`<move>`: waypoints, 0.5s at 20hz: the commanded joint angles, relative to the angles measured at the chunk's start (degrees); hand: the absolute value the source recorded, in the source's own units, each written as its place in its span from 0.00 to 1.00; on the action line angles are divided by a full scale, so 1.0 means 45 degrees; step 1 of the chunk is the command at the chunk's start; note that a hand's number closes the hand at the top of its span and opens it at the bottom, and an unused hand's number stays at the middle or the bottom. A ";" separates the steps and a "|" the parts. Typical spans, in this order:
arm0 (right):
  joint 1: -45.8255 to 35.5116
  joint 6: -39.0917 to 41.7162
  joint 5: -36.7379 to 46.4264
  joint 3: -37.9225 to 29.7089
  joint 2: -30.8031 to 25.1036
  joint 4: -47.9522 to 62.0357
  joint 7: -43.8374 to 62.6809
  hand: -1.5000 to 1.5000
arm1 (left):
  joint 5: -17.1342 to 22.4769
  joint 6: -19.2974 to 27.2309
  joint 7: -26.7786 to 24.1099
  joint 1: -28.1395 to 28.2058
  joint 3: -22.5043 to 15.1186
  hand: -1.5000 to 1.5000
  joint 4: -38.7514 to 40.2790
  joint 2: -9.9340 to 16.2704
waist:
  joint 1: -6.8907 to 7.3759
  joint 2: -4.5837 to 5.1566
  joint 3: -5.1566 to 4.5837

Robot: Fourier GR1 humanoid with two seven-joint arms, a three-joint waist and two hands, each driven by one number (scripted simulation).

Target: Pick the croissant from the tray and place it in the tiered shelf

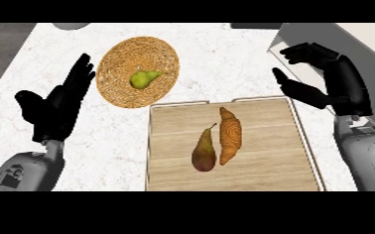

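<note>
1. The golden-brown, ridged croissant [230, 135] lies lengthwise on the pale wooden tray [168, 129] with metal rim handles; just beside it, to its left, lies a reddish-brown pear [204, 150], and whether the two touch cannot be told.
2. The black right hand [326, 79] hangs above the tray's far right corner, fingers partly curled and thumb apart, holding nothing; the black left hand [58, 99] rests spread at the view's left, fingers up.
3. The pick looks not yet begun; the croissant lies untouched.
4. A round woven straw mat [121, 79] bears a green pear [144, 78]; a grey edge at top right may be the tiered shelf [307, 32].
5. Next, judging by this: the right hand lowers leftward over the croissant and closes without catching the pear.
</note>
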 commanded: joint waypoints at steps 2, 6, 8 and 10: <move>-0.0976 -0.0185 -0.0594 0.0354 0.1699 0.0618 0.0191 0.00 | 0.1286 -0.1185 -0.0654 -0.0198 0.1144 0.50 0.0856 -0.0112 | -0.0062 0.0032 0.0061; -0.1434 0.1143 -0.0535 0.1473 0.1256 -0.1790 0.2404 0.00 | 0.0780 -0.0651 0.0282 -0.0754 0.1035 0.50 0.0730 -0.0289 | -0.0163 -0.0032 0.0059; -0.1106 0.1856 -0.0247 0.2421 0.0824 -0.2955 0.3780 0.00 | 0.0877 -0.0860 -0.0107 -0.0557 0.1184 0.50 0.1234 -0.0293 | -0.0297 -0.0070 0.0044; -0.2132 0.2584 -0.0232 0.2718 0.0463 -0.2666 0.5480 0.00 | 0.0462 -0.0680 -0.0493 -0.0508 0.0830 0.50 0.1320 -0.0611 | -0.0243 -0.0051 0.0034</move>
